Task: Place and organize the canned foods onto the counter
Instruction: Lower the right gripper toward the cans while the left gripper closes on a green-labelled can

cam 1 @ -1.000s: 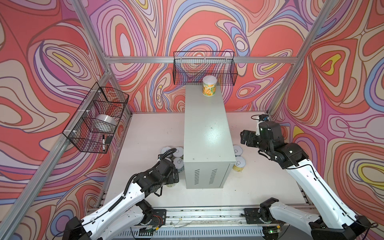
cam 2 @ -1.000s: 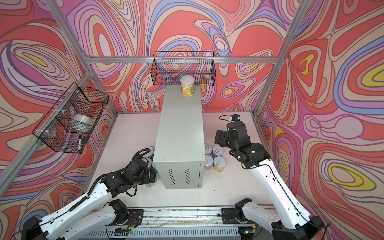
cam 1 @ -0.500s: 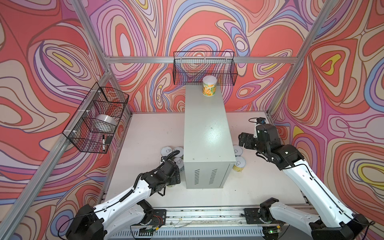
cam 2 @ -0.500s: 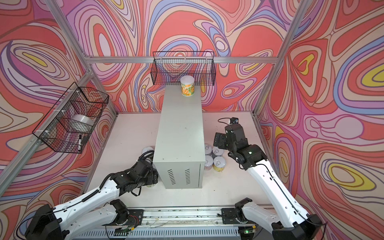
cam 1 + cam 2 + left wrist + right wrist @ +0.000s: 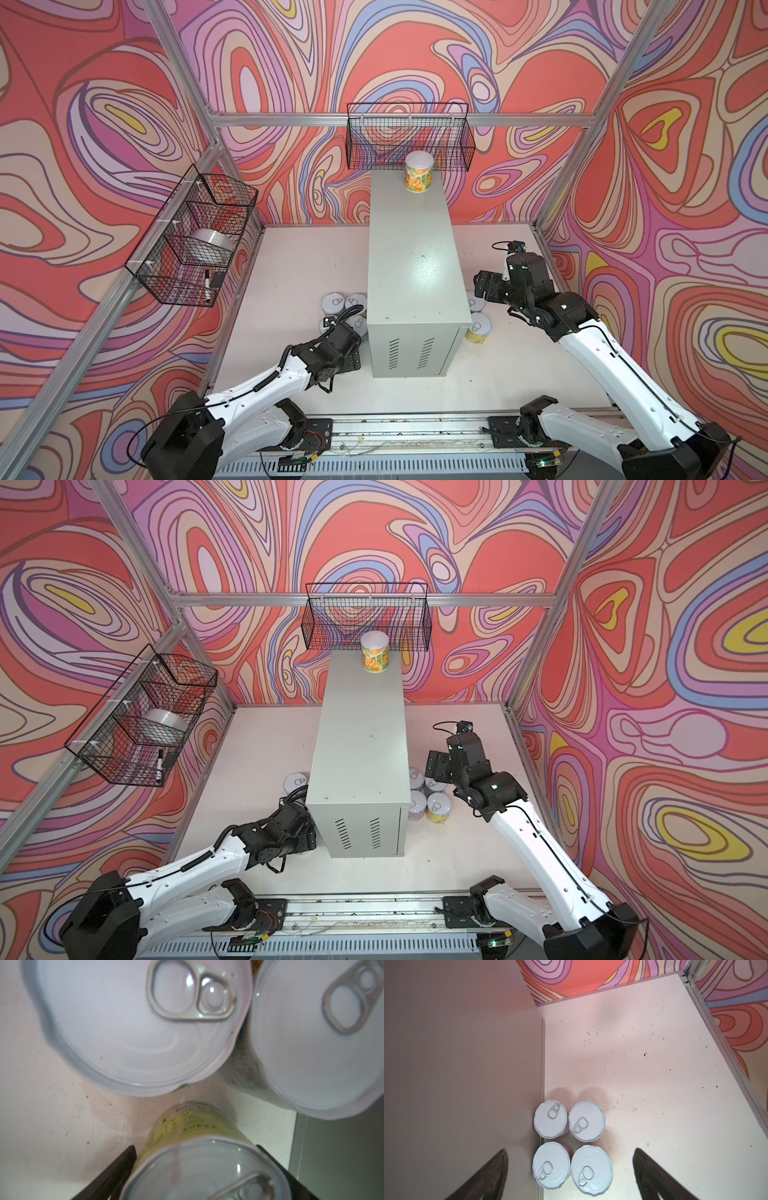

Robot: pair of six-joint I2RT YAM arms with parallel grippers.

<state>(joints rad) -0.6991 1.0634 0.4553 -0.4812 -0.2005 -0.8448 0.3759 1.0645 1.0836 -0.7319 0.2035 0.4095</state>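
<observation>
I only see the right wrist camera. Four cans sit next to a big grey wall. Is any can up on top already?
Observer: Yes. One orange can stands on the counter, at its far end.
Kid: What is the other arm doing?
Observer: The left tool is down on the counter's other side, with a finger on each side of a yellow can. I cannot tell if it grips.
Kid: Are there more cans over there?
Observer: Yes, at least two more cans stand by the yellow one.
</observation>
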